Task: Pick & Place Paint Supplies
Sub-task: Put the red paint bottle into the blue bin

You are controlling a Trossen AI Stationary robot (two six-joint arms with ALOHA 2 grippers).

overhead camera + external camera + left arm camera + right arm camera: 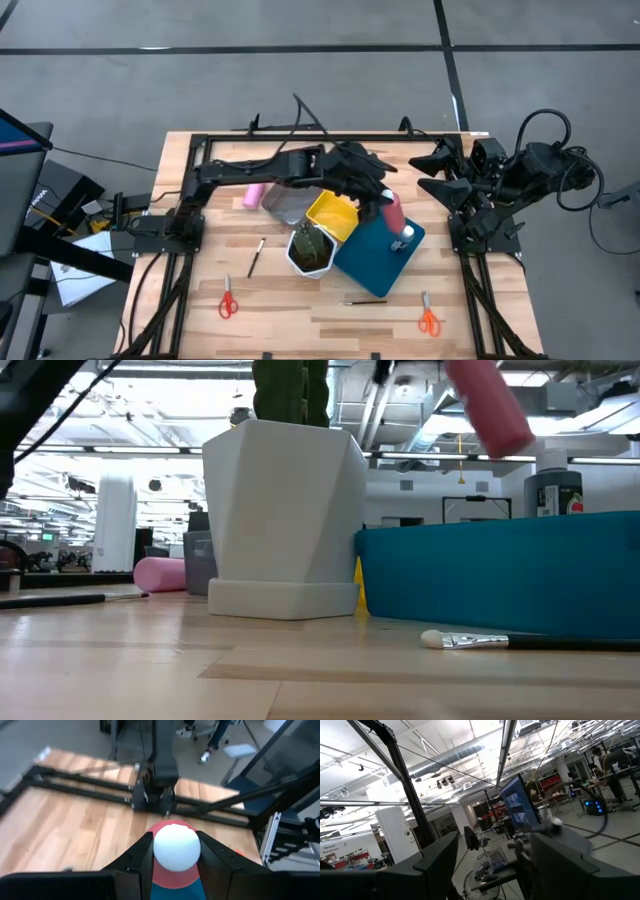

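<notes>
My left gripper (175, 851) is clamped on a pink bottle (394, 212) with a white cap (176, 846), right of the middle in the high view, over the blue tray (370, 255). A small grey bottle (405, 238) stands in that tray. The other pink bottle (252, 196) lies farther left. My right gripper (490, 865), folded at the right edge, has its jaws wide apart.

Both arms are matte black, built of blocky angular segments, with looping black cables trailing from the right arm (520, 175) and along the left arm (280, 168). The left pincer (175, 862) has two broad, dark, wedge-shaped fingers (137, 862).
</notes>
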